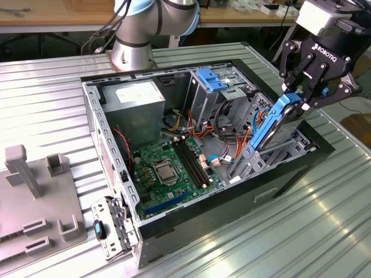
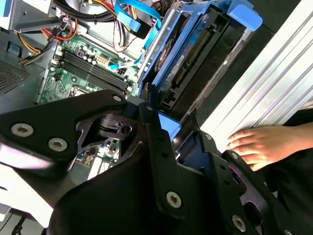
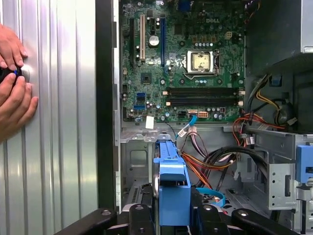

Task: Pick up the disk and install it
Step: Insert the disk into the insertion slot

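The disk (image 1: pixel 271 126), a dark drive in a bright blue carrier, hangs steeply tilted over the drive bay (image 1: pixel 284 152) at the open computer case's end on the exterior view's right. Its lower end reaches down into the bay's metal frame. My gripper (image 1: pixel 306 97) is shut on the carrier's upper blue end tab. In the second wrist view the disk (image 2: pixel 195 54) stretches away from the black fingers (image 2: pixel 155 128), which clamp the blue tab. In the first wrist view the blue carrier (image 3: pixel 171 178) stands edge-on between the gripper's (image 3: pixel 172 214) two fingers.
The open case (image 1: pixel 116 168) holds a green motherboard (image 1: pixel 168 168), a grey power supply (image 1: pixel 136 98), a pale blue bracket (image 1: pixel 211 78) and bundles of coloured cables (image 3: pixel 210 161). A person's hands (image 3: pixel 12 83) rest on the ribbed metal table beside the case. A grey fixture (image 1: pixel 35 197) lies on the exterior view's left.
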You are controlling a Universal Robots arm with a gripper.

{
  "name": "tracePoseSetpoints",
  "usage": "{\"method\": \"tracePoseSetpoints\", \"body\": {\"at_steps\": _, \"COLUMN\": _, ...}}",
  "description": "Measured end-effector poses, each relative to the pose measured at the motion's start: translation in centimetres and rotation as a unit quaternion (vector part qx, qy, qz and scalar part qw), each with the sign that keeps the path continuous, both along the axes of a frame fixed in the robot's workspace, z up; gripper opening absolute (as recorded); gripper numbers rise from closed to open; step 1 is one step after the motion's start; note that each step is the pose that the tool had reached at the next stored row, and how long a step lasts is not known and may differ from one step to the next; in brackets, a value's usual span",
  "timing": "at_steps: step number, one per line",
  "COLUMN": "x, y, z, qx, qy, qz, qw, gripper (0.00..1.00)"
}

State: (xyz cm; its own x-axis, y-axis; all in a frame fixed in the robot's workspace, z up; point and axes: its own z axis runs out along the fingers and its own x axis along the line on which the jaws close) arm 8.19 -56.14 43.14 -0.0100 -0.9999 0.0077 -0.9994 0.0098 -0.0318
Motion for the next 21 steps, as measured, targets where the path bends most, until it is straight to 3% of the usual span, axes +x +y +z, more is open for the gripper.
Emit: {"method": "tracePoseSetpoints", "body": {"at_steps": 21, "x": 0.00, "y": -0.02, "z": -1.77, "qx": 0.0000, "qy": 0.0000, "qz": 0.000, "qw": 1.0000, "gripper": 0.37}}
